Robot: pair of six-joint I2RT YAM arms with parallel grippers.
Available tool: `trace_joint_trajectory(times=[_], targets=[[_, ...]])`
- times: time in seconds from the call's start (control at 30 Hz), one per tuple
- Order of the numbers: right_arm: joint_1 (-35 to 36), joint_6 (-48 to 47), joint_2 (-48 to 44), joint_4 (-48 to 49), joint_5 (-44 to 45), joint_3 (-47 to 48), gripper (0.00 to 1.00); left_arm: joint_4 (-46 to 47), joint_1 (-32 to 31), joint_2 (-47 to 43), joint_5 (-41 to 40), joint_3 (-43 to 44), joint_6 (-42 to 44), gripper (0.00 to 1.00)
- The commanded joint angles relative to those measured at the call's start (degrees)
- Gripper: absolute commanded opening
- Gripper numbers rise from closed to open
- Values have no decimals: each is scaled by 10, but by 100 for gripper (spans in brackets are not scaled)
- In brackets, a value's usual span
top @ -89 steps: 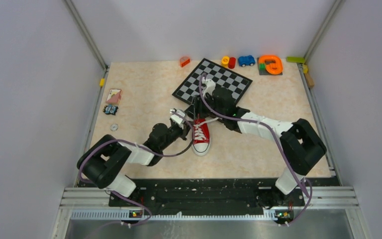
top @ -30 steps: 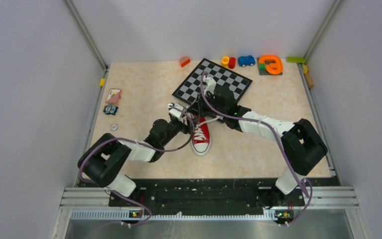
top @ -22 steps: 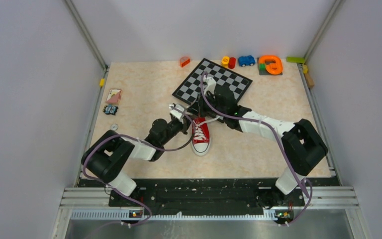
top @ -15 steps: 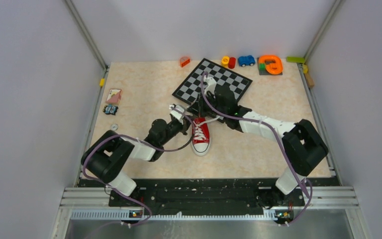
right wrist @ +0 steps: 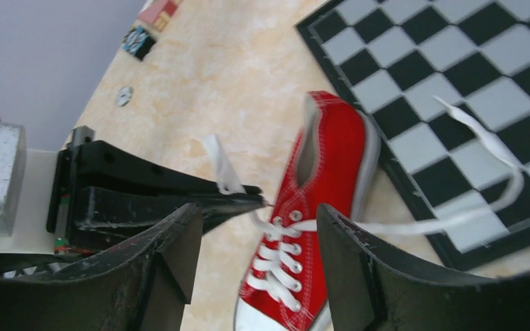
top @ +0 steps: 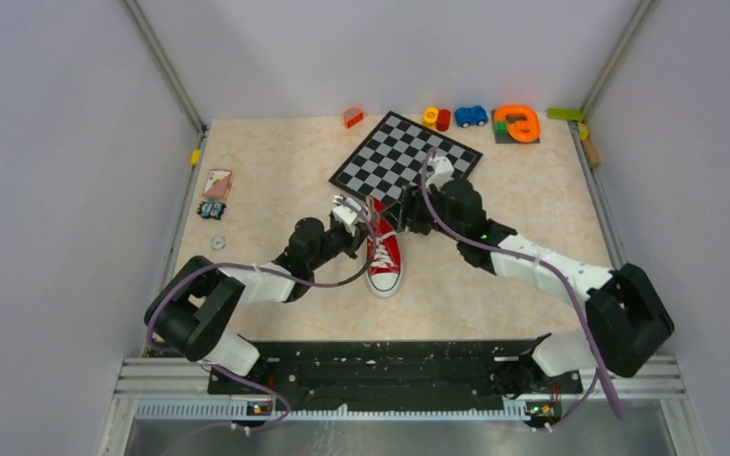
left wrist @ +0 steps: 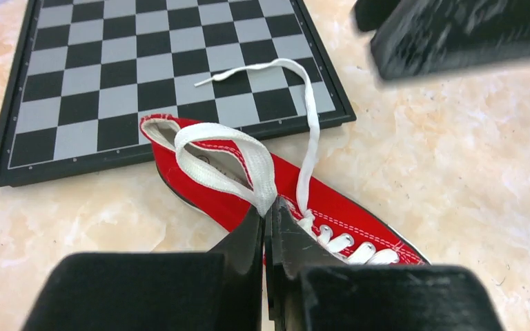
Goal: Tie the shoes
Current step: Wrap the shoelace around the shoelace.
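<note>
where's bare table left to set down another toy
Bare patches: back left, between the card and the chessboard; right side, between chessboard and right rail. Crowded: the back edge around the blue car, and the middle, where the left gripper and right gripper work the shoe.

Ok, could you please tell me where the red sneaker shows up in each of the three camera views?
Top external: the red sneaker lies mid-table, toe toward the arm bases, heel by the chessboard.
Left wrist: the sneaker runs diagonally across mid-frame, heel at the chessboard's near edge.
Right wrist: the sneaker sits centre, toe at the bottom, chessboard upper right.
Shared landmark: the chessboard.
</note>
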Motion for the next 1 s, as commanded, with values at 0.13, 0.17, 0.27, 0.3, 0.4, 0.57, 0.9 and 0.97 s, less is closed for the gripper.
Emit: trace_joint_trajectory(times=[0.13, 0.17, 0.27, 0.3, 0.4, 0.57, 0.9, 0.97], targets=[[-48, 163, -82, -178, 238, -40, 64, -52, 3, -2, 24, 27, 18, 0], [-50, 153, -81, -172, 235, -45, 64, -50, 3, 2, 28, 28, 19, 0], [-53, 86, -69, -145, 233, -49, 60, -44, 3, 6, 35, 29, 17, 0], [-58, 69, -59, -145, 217, -40, 60, -43, 3, 5, 36, 30, 20, 0], [-87, 116, 7, -203, 181, 16, 58, -52, 3, -3, 30, 30, 29, 0], [-89, 270, 79, -237, 189, 57, 53, -30, 3, -13, 13, 10, 37, 0], [-86, 387, 160, -183, 156, 77, 49, -58, 3, -48, -11, 7, 48, 0], [-84, 402, 168, -174, 154, 75, 49, -64, 2, -50, -16, 8, 52, 0]])
